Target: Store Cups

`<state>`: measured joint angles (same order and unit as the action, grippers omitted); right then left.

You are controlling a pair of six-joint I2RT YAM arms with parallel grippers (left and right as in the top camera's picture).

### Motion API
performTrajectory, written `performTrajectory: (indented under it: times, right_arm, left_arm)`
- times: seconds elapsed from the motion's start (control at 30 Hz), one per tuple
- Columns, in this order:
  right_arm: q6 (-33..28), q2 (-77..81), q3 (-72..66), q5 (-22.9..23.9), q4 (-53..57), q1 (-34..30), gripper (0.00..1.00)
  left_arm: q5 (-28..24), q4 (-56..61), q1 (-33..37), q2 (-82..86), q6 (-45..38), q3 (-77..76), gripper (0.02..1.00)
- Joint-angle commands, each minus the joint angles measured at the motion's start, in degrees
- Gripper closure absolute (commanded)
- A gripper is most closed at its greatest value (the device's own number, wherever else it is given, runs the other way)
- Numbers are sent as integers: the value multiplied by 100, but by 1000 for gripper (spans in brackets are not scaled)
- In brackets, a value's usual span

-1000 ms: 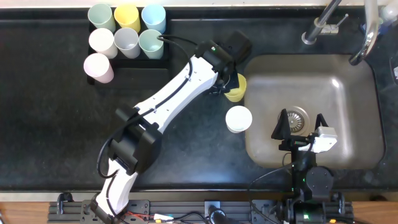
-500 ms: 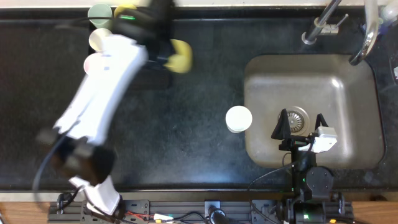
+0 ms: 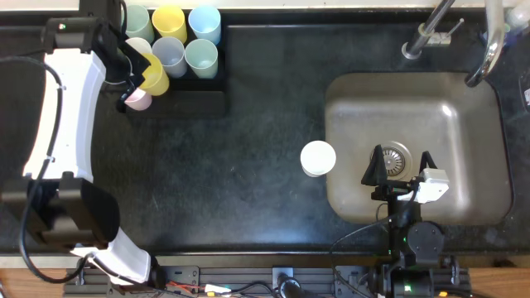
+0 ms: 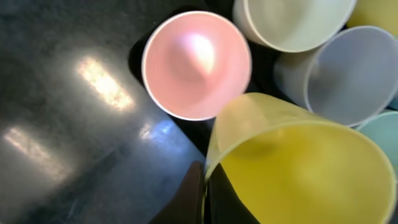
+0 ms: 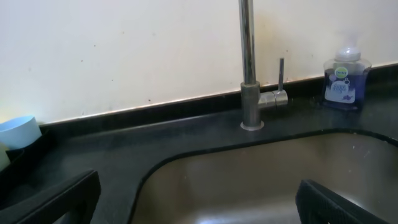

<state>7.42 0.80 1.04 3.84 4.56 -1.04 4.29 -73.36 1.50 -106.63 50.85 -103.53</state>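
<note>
My left gripper [image 3: 134, 73] is shut on the rim of a yellow cup [image 3: 154, 74], held tilted over the left end of the black cup rack [image 3: 195, 93]. Right beside and below it stands a pink cup [image 4: 198, 65], mouth up. Cream [image 4: 292, 22], lavender [image 4: 348, 74] and teal [image 4: 380, 134] cups crowd the rack behind the held yellow cup [image 4: 298, 168]. A white cup [image 3: 318, 158] stands alone on the counter by the sink's left rim. My right gripper [image 3: 401, 157] hangs open over the sink near the drain, holding nothing.
The steel sink [image 3: 464, 124] takes up the right side, with a faucet [image 5: 247, 62] and a soap bottle [image 5: 346, 78] behind it. The rack also holds green [image 3: 135, 16], yellow [image 3: 169, 21] and blue [image 3: 204, 21] cups in its back row. Dark counter [image 3: 232, 182] lies between rack and sink.
The left arm swung the yellow cup from the sink's left rim across the counter to the rack's left end. The right arm and the white cup stayed still.
</note>
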Motion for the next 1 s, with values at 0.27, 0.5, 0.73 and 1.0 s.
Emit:
performTrajectory:
  times: [0.27, 0.5, 0.73, 1.0]
  right_arm:
    - [-35, -52, -76, 4, -33, 0, 3]
    - [-35, -52, -76, 4, -33, 0, 3]
    - [-35, -52, -76, 4, -33, 0, 3]
    - [-35, -52, -76, 4, -31, 0, 3]
  left_arm:
    - [7, 260, -254, -22, -17, 168, 982]
    - [111, 710, -321, -22, 57, 726, 982]
    - [140, 1143, -313, -35, 216, 1058, 982]
    - [138, 1239, -313, -313, 216, 1058, 982]
